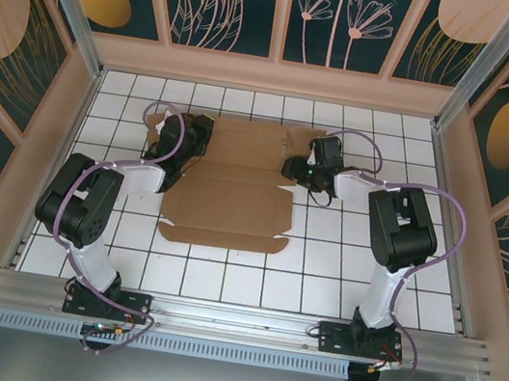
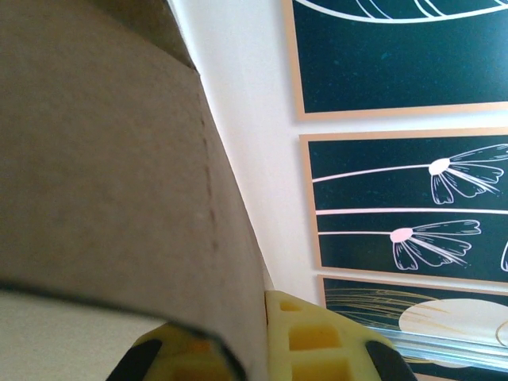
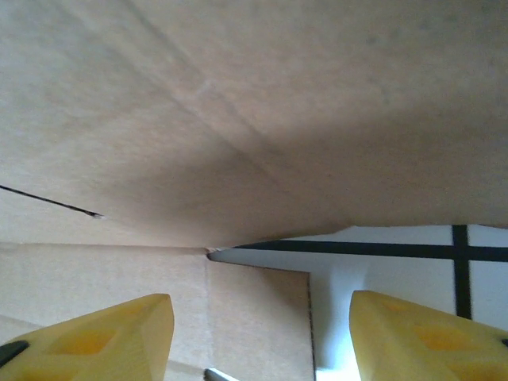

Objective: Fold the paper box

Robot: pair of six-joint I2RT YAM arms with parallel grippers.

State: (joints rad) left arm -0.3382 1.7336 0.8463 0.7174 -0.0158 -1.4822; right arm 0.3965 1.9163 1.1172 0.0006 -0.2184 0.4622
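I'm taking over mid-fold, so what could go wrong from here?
1. The left end effector is pinched shut on one flap of the brown corrugated cardboard sheet; the flap might slip out or tear along its crease.
2. The right end effector is open, gripping nothing, so a one-sided pull could drag the sheet askew.

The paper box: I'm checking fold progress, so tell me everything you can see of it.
The paper box is plain brown cardboard, a die-cut sheet with creases and tabs, mostly flat on the tiled table. Its left flap is raised, pinched in the shut left pincer; the open right pincer sits by a lifted right flap.
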